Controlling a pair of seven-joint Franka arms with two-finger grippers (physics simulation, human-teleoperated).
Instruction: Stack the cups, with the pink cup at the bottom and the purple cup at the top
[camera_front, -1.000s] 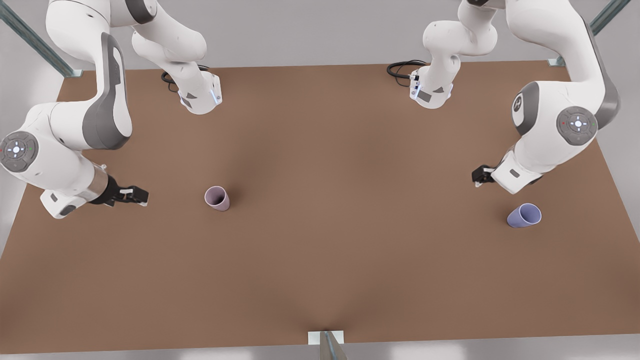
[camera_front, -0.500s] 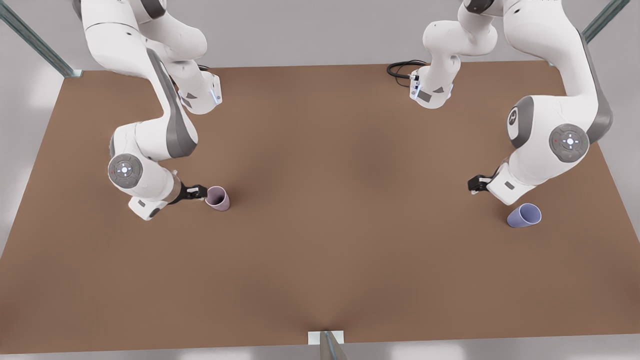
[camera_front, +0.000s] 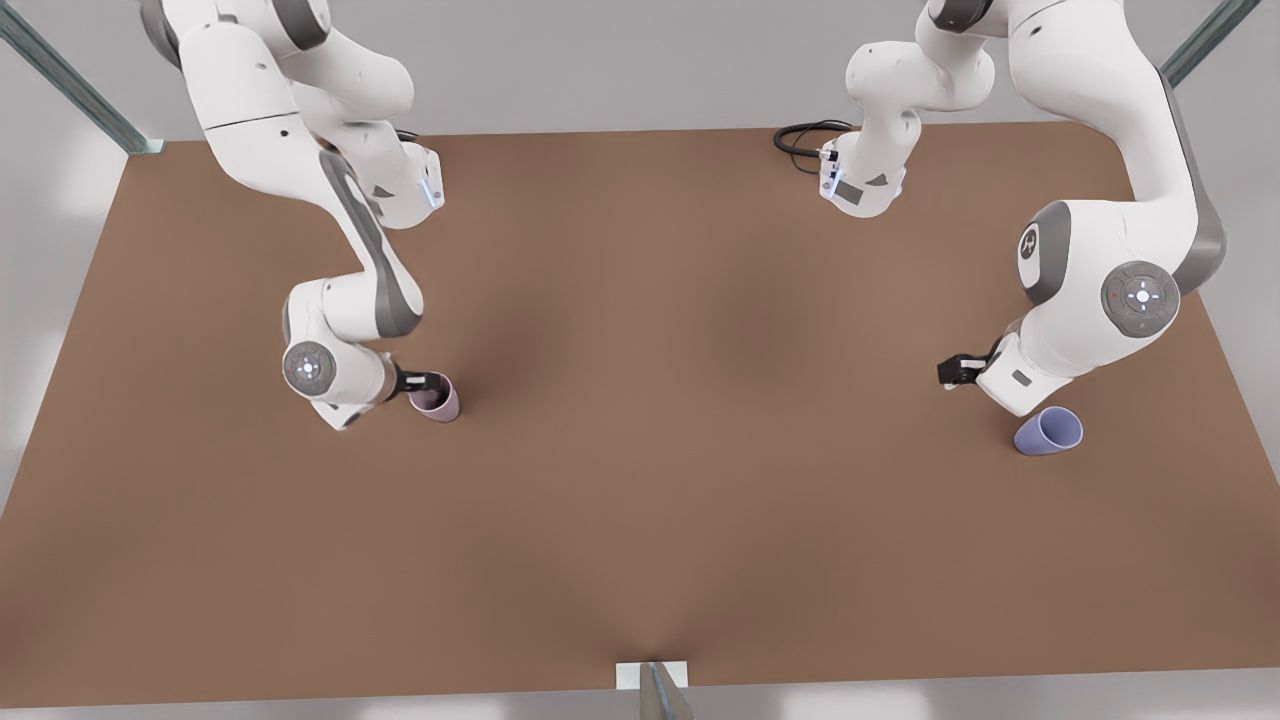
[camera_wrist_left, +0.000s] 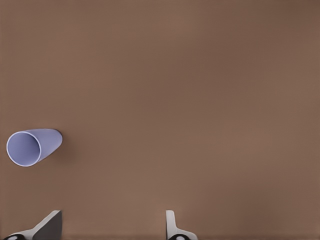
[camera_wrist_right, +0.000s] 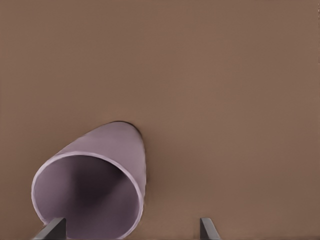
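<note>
From the front view, both cups stand on the brown table (camera_front: 640, 450), well apart: the pink cup (camera_front: 437, 398) toward the front view's left and the purple cup (camera_front: 1048, 431) toward its right, each appearing upright with its mouth open upward. The right wrist view adds what the front view cannot: the pink cup (camera_wrist_right: 95, 182) seen close, its darker inside visible, with one fingertip (camera_wrist_right: 52, 229) overlapping the rim and the other off to the side over bare table, so the right gripper (camera_wrist_right: 131, 229) is spread wide and grips nothing. In the front view that right gripper (camera_front: 428, 381) sits right at the pink cup's rim, on the side toward the front view's left. The left wrist view shows the purple cup (camera_wrist_left: 32, 146) off to one side of the left gripper (camera_wrist_left: 112, 227), whose fingers are parted with only table between them; it holds nothing. In the front view the left gripper (camera_front: 958, 372) hangs near the purple cup, on the side toward the front view's left and farther back, partly hidden behind the wrist. The table's middle between the cups is open, and both cups stand well in from the edges. A black cable (camera_front: 805, 138) lies coiled at the far edge by an arm base, and a metal post (camera_front: 660, 692) rises at the near edge, both far from the cups.
</note>
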